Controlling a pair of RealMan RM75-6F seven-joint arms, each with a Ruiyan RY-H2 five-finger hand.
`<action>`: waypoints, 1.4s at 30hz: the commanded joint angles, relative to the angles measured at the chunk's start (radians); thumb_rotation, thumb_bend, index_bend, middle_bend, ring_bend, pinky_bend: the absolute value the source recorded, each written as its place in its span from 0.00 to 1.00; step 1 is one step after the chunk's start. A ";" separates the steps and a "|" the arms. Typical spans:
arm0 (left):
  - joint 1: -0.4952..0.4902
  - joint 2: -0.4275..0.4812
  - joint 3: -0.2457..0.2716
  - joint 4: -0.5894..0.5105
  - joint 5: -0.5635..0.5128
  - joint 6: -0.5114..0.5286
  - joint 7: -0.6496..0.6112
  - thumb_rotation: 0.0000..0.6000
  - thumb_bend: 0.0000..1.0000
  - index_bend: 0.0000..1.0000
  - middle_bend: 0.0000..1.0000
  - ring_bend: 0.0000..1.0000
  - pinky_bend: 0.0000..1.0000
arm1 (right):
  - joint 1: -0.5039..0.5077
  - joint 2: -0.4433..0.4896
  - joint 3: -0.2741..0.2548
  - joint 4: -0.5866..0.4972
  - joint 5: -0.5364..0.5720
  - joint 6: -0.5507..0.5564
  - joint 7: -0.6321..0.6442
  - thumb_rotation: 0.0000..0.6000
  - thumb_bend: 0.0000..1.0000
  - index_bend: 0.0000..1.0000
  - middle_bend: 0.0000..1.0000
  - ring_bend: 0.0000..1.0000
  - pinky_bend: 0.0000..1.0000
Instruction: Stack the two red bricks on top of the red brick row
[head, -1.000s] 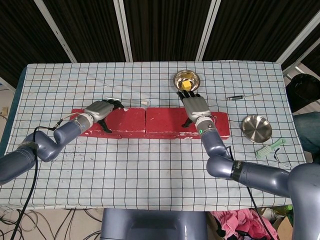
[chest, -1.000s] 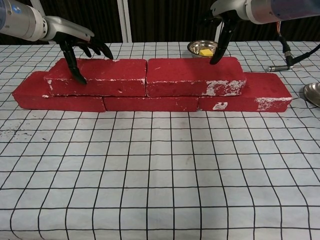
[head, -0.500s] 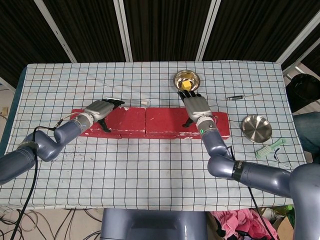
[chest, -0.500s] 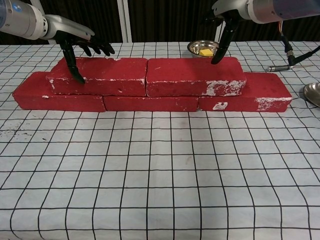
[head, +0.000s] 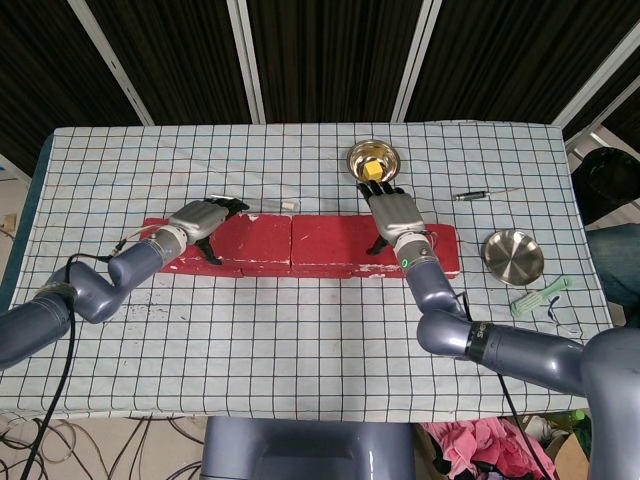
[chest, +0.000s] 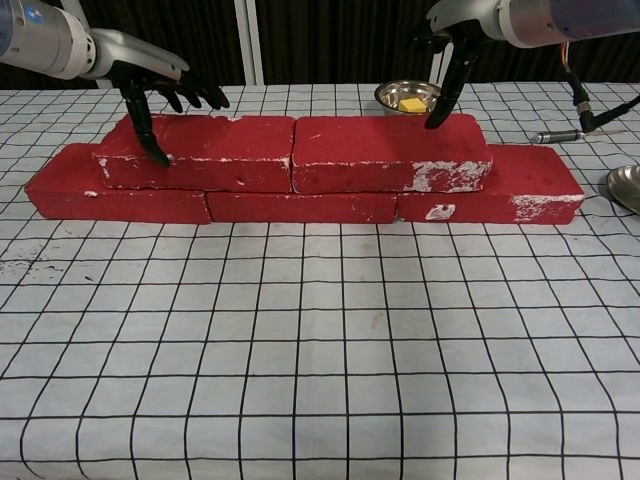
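Three red bricks lie end to end as a bottom row (chest: 300, 207) (head: 445, 255). Two more red bricks sit side by side on top: the left one (chest: 215, 152) (head: 255, 240) and the right one (chest: 385, 150) (head: 330, 240). My left hand (chest: 160, 85) (head: 200, 222) hovers over the left brick's left end. Its fingers are spread above the top and its thumb reaches down the front face. My right hand (chest: 450, 45) (head: 392, 215) is above the right brick's back edge, and one fingertip touches the top edge. Neither hand holds anything.
A steel bowl (head: 373, 160) (chest: 405, 97) holding a yellow piece stands just behind the right hand. An empty steel bowl (head: 513, 256) sits at the right, with a green comb (head: 540, 297) near it. A thin tool (head: 485, 194) lies behind the row's right end.
The right hand has drifted slightly to the right. The left thumb has stayed at the brick's front face. The top left brick has shifted slightly.
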 joint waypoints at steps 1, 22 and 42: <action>0.002 0.006 -0.002 -0.005 -0.005 0.002 0.006 1.00 0.00 0.00 0.01 0.00 0.09 | -0.001 0.001 0.000 -0.001 -0.001 0.001 0.001 1.00 0.00 0.00 0.01 0.00 0.14; 0.131 0.285 0.039 -0.255 -0.084 0.181 0.256 1.00 0.00 0.06 0.03 0.00 0.04 | -0.044 0.063 0.004 -0.111 -0.028 0.081 0.023 1.00 0.00 0.00 0.01 0.00 0.14; 0.308 0.271 0.151 -0.405 -0.412 0.457 0.756 1.00 0.03 0.09 0.03 0.00 0.03 | -0.126 0.139 0.007 -0.183 -0.077 0.109 0.068 1.00 0.00 0.00 0.01 0.00 0.14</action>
